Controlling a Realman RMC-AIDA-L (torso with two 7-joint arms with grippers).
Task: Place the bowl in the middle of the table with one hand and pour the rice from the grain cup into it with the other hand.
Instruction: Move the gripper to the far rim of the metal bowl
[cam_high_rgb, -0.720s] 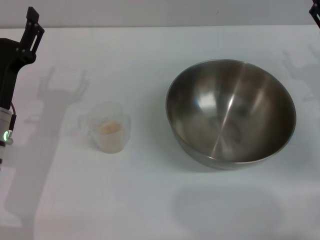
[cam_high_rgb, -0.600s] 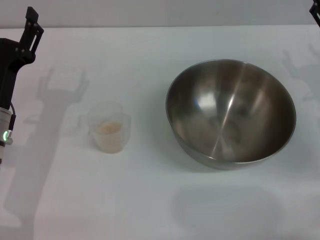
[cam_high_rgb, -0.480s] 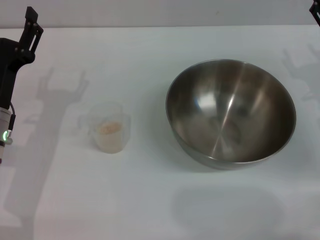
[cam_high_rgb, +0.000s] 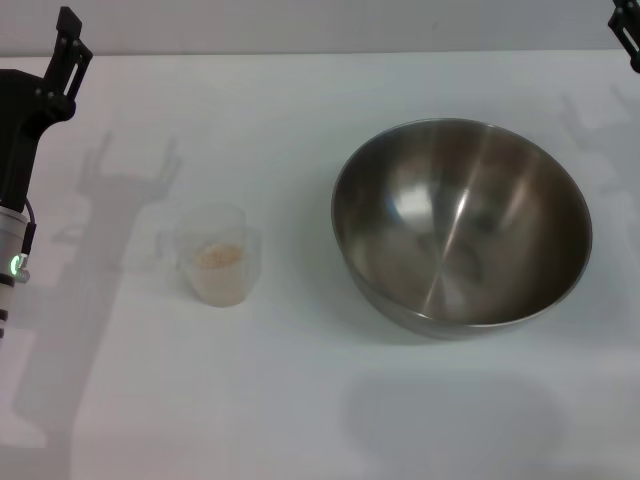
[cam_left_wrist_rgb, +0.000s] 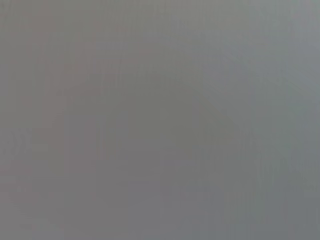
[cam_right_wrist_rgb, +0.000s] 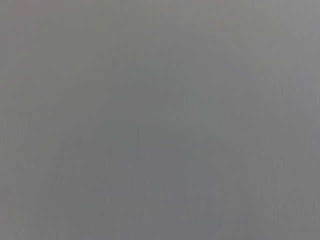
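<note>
The steel bowl stands upright and empty on the white table, right of centre. The clear grain cup stands upright at centre-left, with its handle pointing left and a small heap of rice in its bottom. My left gripper is at the far left edge, above and left of the cup, holding nothing. Only a dark tip of my right gripper shows, in the top right corner beyond the bowl. Both wrist views show only plain grey.
The arms cast shadows on the table near the cup and at the far right. The table's far edge meets a grey wall along the top of the head view.
The left arm has shifted slightly and its shadow has moved with it. The right gripper tip reaches a little further into view. Bowl and cup have not moved.
</note>
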